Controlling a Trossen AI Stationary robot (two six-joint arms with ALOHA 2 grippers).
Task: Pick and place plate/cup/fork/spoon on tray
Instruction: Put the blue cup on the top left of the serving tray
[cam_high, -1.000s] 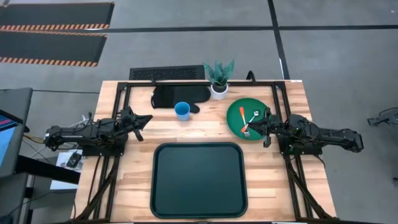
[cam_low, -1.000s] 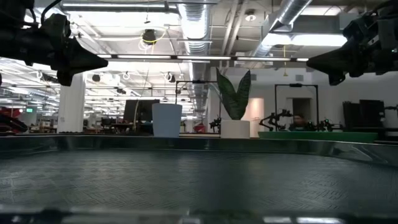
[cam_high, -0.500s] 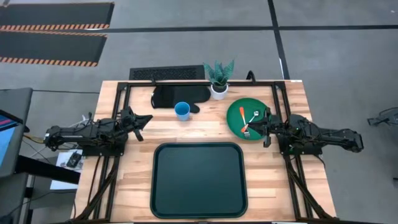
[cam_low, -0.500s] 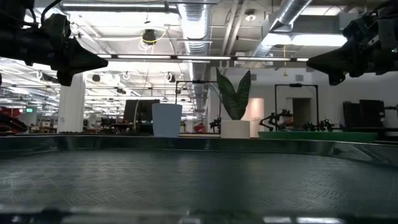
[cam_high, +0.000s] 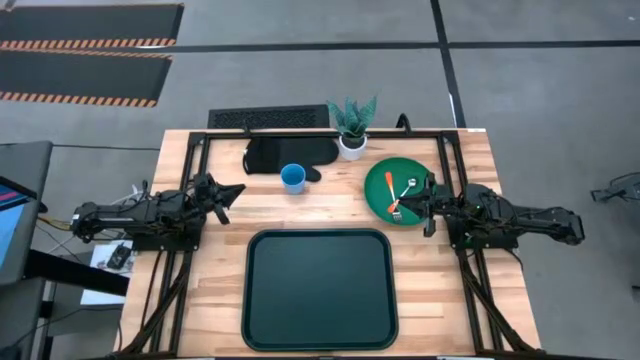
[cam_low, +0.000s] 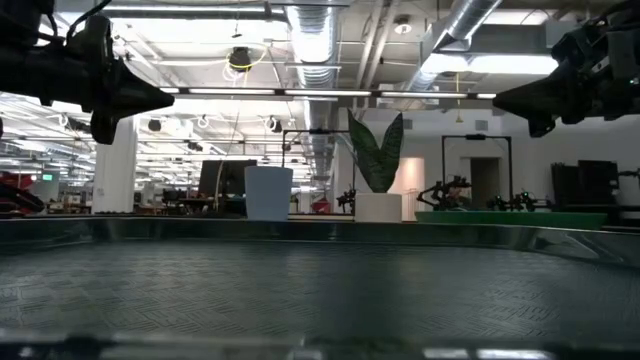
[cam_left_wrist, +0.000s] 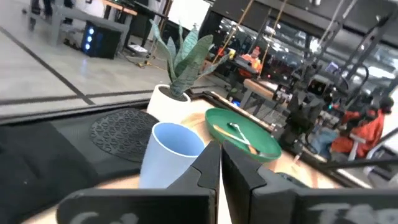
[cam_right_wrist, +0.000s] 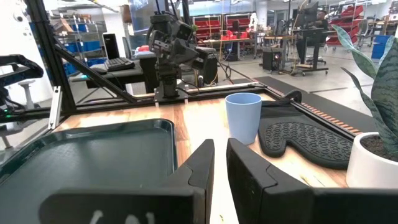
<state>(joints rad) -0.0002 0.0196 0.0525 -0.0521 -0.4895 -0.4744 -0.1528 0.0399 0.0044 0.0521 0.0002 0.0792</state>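
Note:
The dark green tray (cam_high: 320, 290) lies at the table's near middle. The green plate (cam_high: 382, 195) lies at the far right, with the orange-handled fork (cam_high: 390, 188) and the spoon (cam_high: 410, 183) lying on it. The blue cup (cam_high: 293, 178) stands upright on the wood left of the plate. My left gripper (cam_high: 238, 189) is shut and empty, left of the cup and raised above the table; the cup shows just ahead of it in the left wrist view (cam_left_wrist: 168, 155). My right gripper (cam_high: 403, 204) is partly open and empty, raised over the plate's near right part.
A white pot with a plant (cam_high: 352, 145) stands behind the plate. A black mitt-shaped mat (cam_high: 285, 155) lies behind the cup. A black grille (cam_high: 268, 117) lies at the far edge. Black frame rails run along both sides. Bare wood lies between cup, plate and tray.
My left gripper has turned a little at the wrist and stays where it was. Nothing on the table has moved.

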